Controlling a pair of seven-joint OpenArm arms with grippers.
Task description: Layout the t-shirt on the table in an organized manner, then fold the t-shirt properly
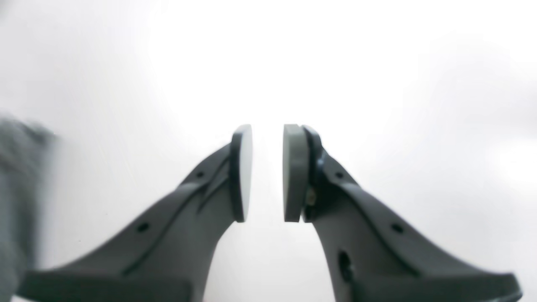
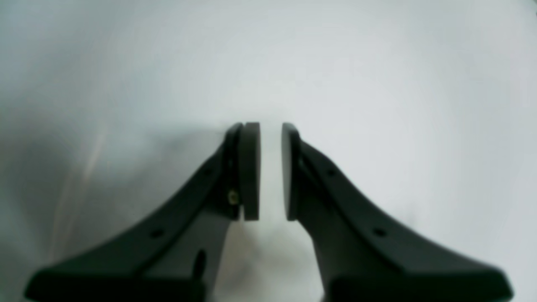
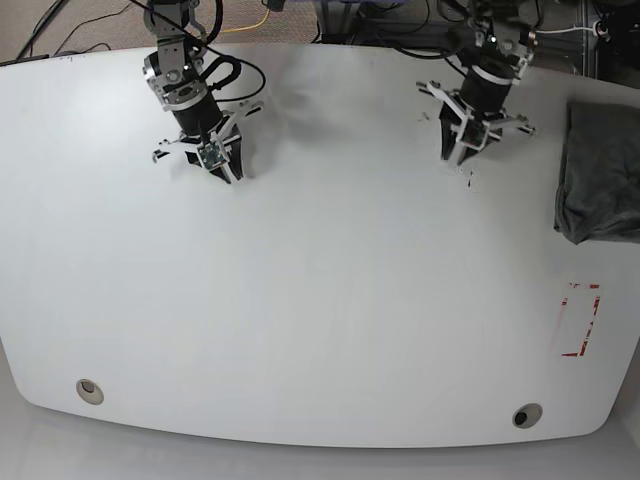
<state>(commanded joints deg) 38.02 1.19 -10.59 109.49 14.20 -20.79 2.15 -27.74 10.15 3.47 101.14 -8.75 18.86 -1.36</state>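
T-shirt (image 3: 603, 180) dark grey at table (image 3: 300, 300) edge, both tools (image 3: 229, 176) (image 3: 455, 158) empty, fingertips slightly apart

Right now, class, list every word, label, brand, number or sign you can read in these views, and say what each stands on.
There is no readable text in any of the three views.
The white tabletop bears a broken red tape outline, which forms no legible word or number.
The dark grey folded cloth shows no print on its visible part.
Any small markings on the two arms are too small or blurred to read.
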